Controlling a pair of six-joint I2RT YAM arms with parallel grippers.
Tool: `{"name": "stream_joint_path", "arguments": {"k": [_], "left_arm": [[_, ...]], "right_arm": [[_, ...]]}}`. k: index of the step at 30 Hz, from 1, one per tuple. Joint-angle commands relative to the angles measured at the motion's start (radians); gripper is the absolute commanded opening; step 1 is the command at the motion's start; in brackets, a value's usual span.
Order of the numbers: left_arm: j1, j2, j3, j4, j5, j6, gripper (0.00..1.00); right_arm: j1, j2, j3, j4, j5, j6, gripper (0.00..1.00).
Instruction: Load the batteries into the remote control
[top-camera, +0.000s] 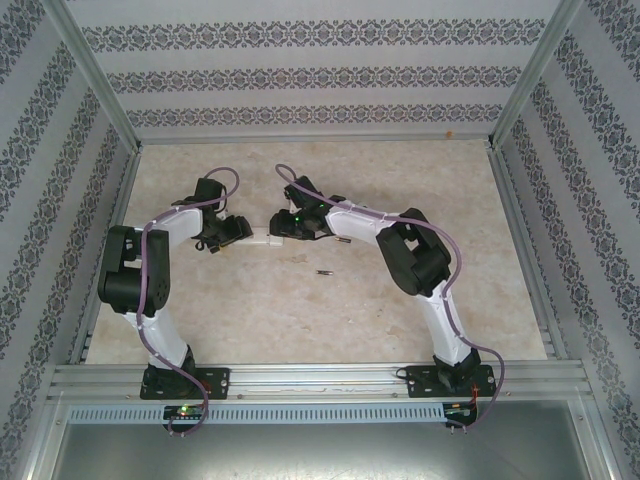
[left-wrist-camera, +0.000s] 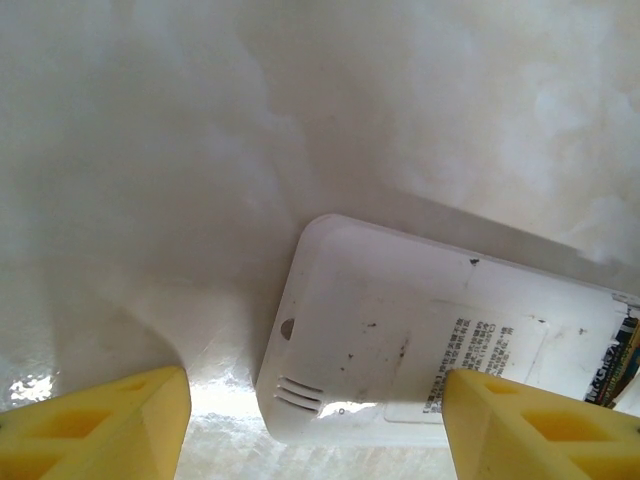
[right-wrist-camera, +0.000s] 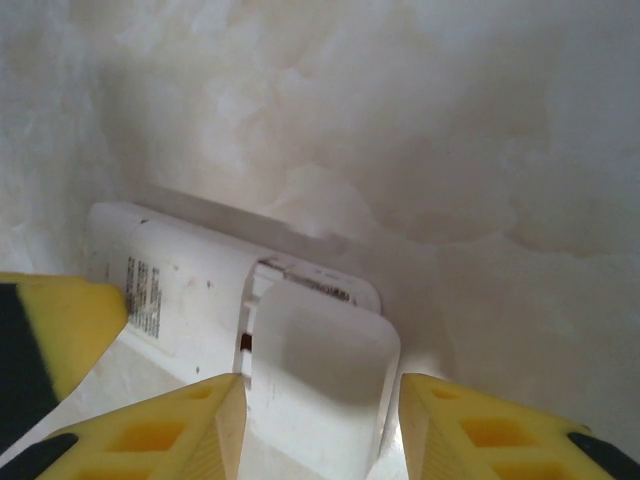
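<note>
The white remote control (top-camera: 263, 240) lies back-up at mid-table between both arms. My left gripper (left-wrist-camera: 315, 430) is open over its plain end (left-wrist-camera: 400, 330): one yellow finger (left-wrist-camera: 530, 425) sits over the labelled back, the other (left-wrist-camera: 100, 430) stands off the end. At the other end, the loose white battery cover (right-wrist-camera: 320, 370) lies tilted over the open compartment (right-wrist-camera: 300, 275). My right gripper (right-wrist-camera: 322, 430) is closed on the cover, its fingertips against the two side edges. Two batteries (top-camera: 323, 271), slim and dark, lie on the table in front of the right arm.
The pale marbled tabletop (top-camera: 400, 190) is bounded by aluminium rails (top-camera: 320, 378) and patterned walls. The left gripper's yellow-and-black finger (right-wrist-camera: 50, 330) shows in the right wrist view, close beside my right fingers.
</note>
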Motion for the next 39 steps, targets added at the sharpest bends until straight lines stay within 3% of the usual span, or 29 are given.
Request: {"name": "stream_joint_path", "arguments": {"k": [1,20,30,39], "left_arm": [[-0.010,0.028,0.015,0.011,0.016,0.029,0.68],[-0.008,0.043,0.012,0.028,-0.003,0.052,0.67],[-0.005,0.034,0.010,0.028,0.002,0.056,0.67],[-0.005,0.013,-0.001,0.032,0.005,0.051,0.67]], "right_arm": [[0.014,0.041,0.051,-0.038,0.028,0.018,0.41],[0.011,0.128,0.220,-0.153,0.152,0.034,0.32],[0.007,0.021,0.169,-0.186,0.145,-0.098,0.53],[0.032,0.055,0.158,-0.179,0.142,-0.127,0.60]]}}
